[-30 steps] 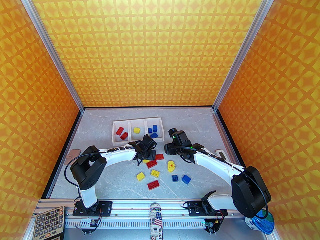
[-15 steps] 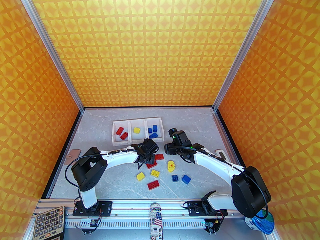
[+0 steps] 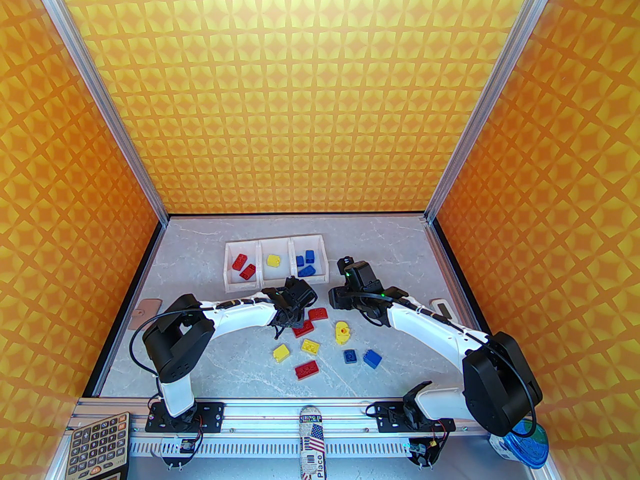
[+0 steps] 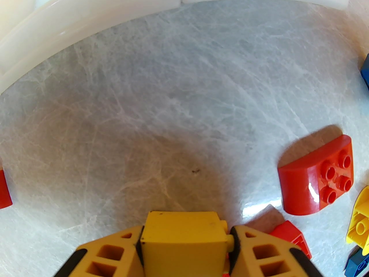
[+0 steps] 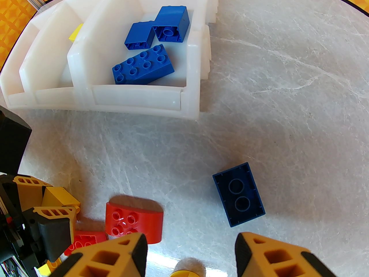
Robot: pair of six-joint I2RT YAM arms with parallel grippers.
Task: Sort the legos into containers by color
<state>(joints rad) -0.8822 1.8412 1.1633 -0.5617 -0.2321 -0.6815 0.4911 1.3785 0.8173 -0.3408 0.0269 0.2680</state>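
My left gripper [image 3: 291, 315] is shut on a yellow lego [image 4: 184, 239], low over the table just in front of the containers [image 3: 227, 278]. The right wrist view shows the same gripper [image 5: 47, 209] clamped on that yellow brick [image 5: 59, 198]. My right gripper [image 5: 190, 255] hangs open, nothing between its fingers, above a red arch lego [image 5: 134, 219] and an upside-down blue lego [image 5: 238, 194]. The three joined white containers [image 5: 138, 98] hold red [image 3: 243, 267], yellow [image 3: 273, 260] and blue legos [image 5: 143, 65]. Several red, yellow and blue legos [image 3: 310, 346] lie loose between the arms.
A white device [image 3: 442, 308] lies by the right wall and a tan tag [image 3: 145, 310] by the left wall. A calculator [image 3: 95, 445], a flag-printed can [image 3: 312, 440] and a blue-lidded cup [image 3: 525, 448] sit at the near rail. Orange walls close in three sides.
My left gripper has dropped toward the table and closed on the yellow lego that lay beside it. The right arm has not moved.
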